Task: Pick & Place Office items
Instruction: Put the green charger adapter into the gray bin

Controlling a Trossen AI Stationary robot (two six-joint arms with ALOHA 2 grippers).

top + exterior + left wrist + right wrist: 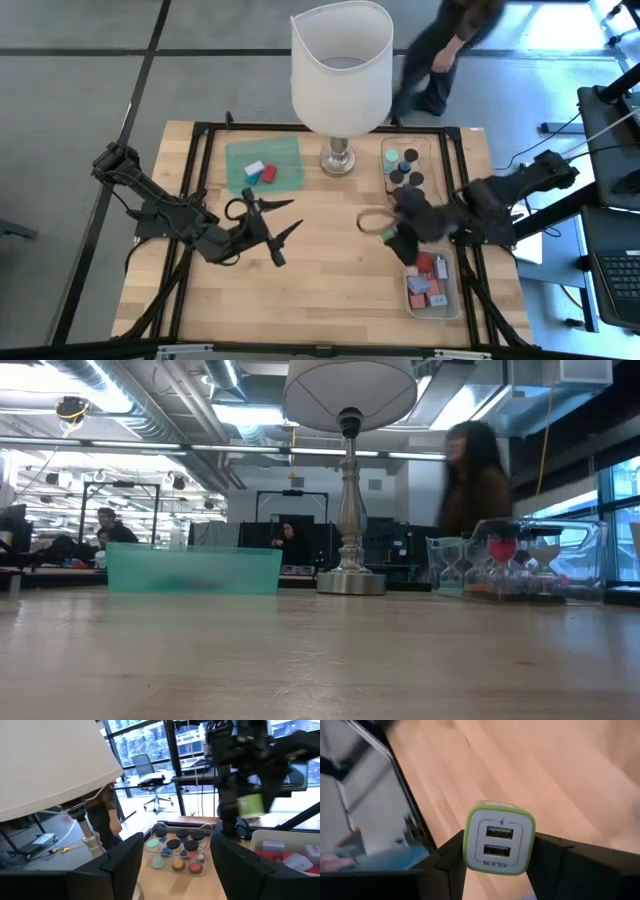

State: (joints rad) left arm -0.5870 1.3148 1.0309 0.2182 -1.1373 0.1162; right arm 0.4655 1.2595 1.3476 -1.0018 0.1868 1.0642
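Observation:
My right gripper (392, 237) is shut on a small white charger with a lime-green rim and two USB sockets (499, 840). It hovers over the table's right half, between the two clear trays; the left wrist view shows the charger (250, 805) off the wood. My left gripper (290, 218) is open over the table's middle, near the green tray, and touches nothing. White, red and blue blocks (261, 172) lie in the green tray (285, 160). Dark and teal round pieces (405, 165) fill the far clear tray. Red and lavender blocks (428, 282) lie in the near clear tray. My right gripper pinches the charger's body by its two opposite green-rimmed sides (468, 845) between the two fingers (451, 855). The socket face points back at the wrist camera. The charger is lifted clear of the table.
A tall lamp with a white shade (340, 65) stands at the table's far middle, its metal base (350, 580) between the green tray (195, 570) and the clear tray (520, 565). A thin loop (372, 218) hangs from my right gripper. A person (445, 50) moves beyond the far edge.

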